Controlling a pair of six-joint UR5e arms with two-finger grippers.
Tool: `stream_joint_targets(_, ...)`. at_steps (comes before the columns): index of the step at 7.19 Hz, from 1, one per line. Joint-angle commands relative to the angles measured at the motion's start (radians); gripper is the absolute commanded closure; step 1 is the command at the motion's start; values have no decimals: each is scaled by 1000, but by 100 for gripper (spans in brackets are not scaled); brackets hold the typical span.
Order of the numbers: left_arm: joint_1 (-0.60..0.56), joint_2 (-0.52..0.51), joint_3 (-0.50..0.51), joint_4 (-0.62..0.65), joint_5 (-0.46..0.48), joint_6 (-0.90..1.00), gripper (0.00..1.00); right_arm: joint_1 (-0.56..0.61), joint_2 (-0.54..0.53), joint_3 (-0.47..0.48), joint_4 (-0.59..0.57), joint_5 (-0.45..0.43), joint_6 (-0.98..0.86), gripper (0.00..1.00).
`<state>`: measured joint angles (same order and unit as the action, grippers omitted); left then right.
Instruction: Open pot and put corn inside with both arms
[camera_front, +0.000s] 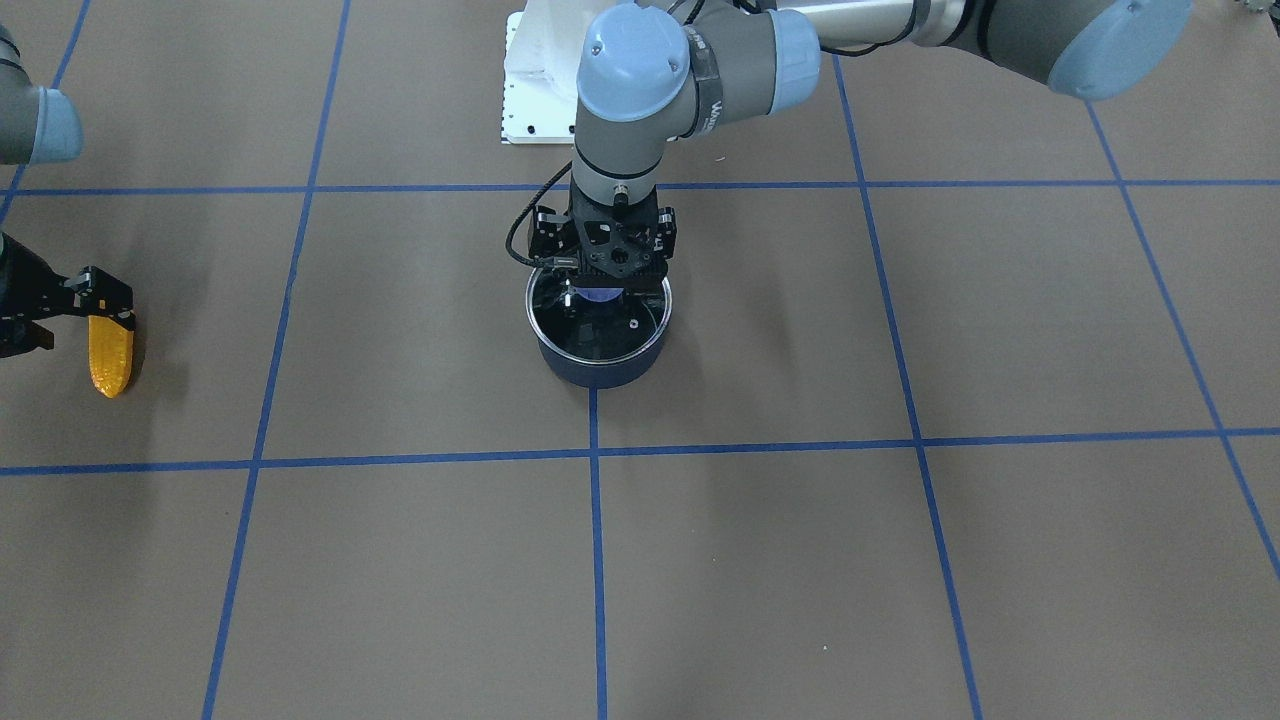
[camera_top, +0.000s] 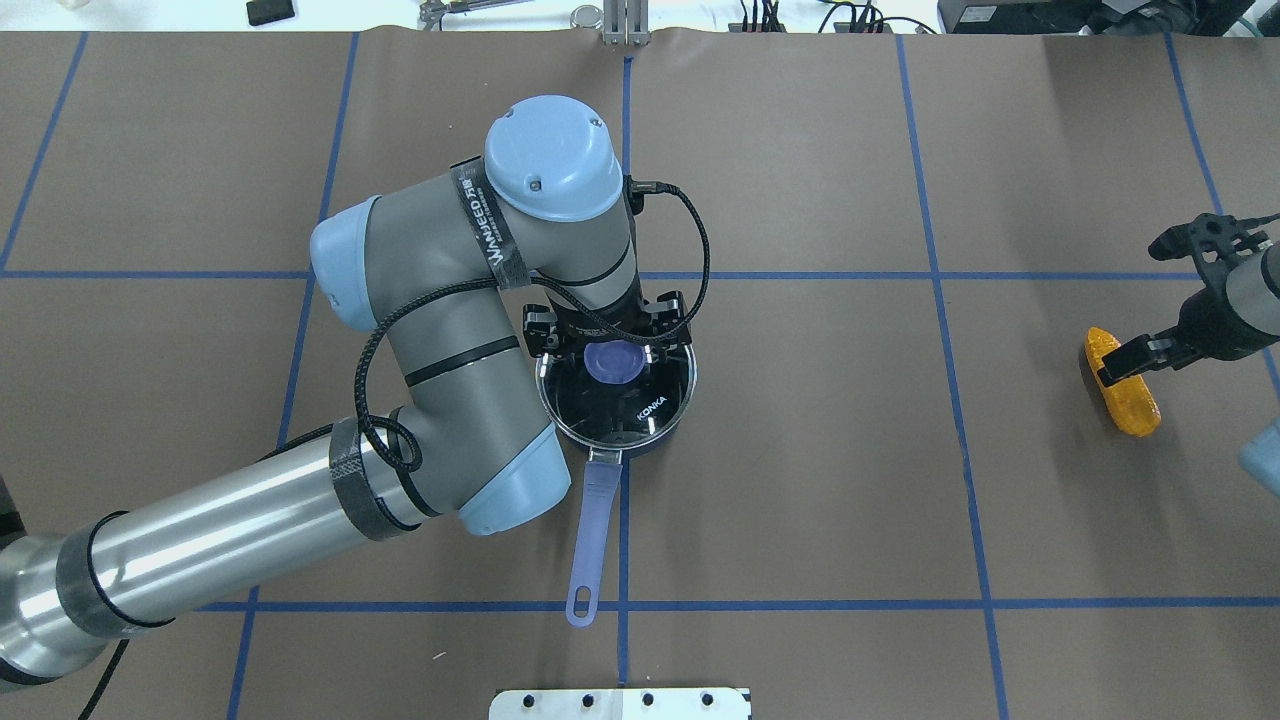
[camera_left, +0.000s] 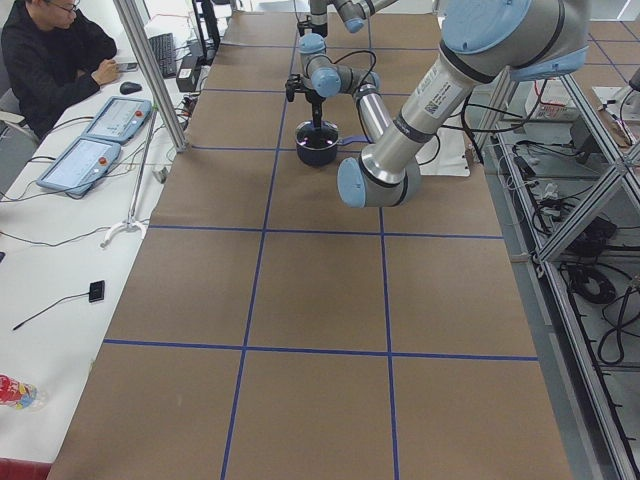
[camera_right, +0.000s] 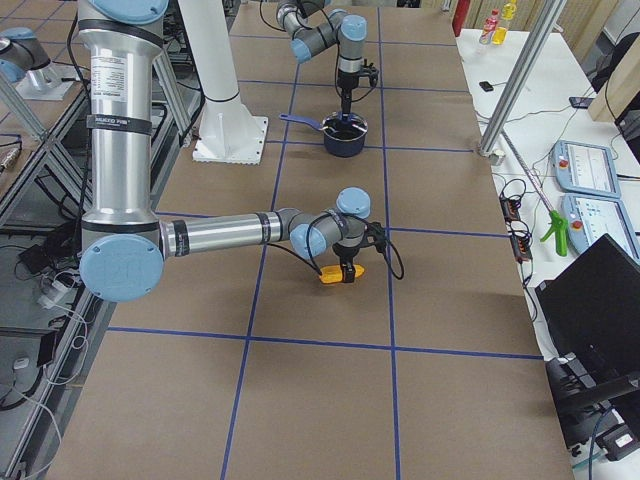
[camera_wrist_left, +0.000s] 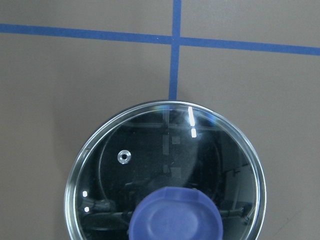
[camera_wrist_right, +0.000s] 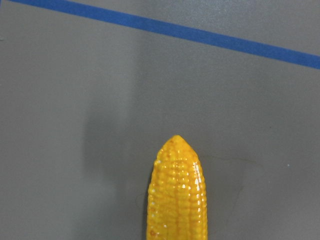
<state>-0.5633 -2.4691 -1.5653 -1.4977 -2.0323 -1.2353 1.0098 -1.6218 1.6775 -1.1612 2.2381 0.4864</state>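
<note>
Now we're opening the pot (camera_front: 598, 372), lid (camera_wrist_left: 150, 150) on, directly under the left pincer (camera_front: 603, 292); whether it grips the knob (camera_top: 614, 362) we cannot tell. The right pincer (camera_top: 1135, 308), fingers apart, hangs over the corn (camera_wrist_right: 175, 195); next we must lift the lid straight up.

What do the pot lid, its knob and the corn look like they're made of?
The lid: clear glass with a bright metal rim; it shows reflections and the dark inside through it. The knob: matte periwinkle plastic or silicone, cannot tell which. The corn: glossy orange-yellow moulded plastic, likely, with highlights on its kernels.
</note>
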Motion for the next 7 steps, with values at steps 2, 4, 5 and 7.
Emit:
stream_joint_targets(2,0,4,7,-9,0,3,2,-10,0,-7,0,-5,-2,0)
stream_joint_targets(4,0,4,7,-9,0,3,3,-22,2,-13,0,-6,-5,0)
stream_joint_targets(5,0,4,7,-9,0,5,5,-27,7,-21,0,-8,-5,0)
stream_joint_targets(7,0,4,7,-9,0,5,5,-51,28,-44,0,-38,-5,20)
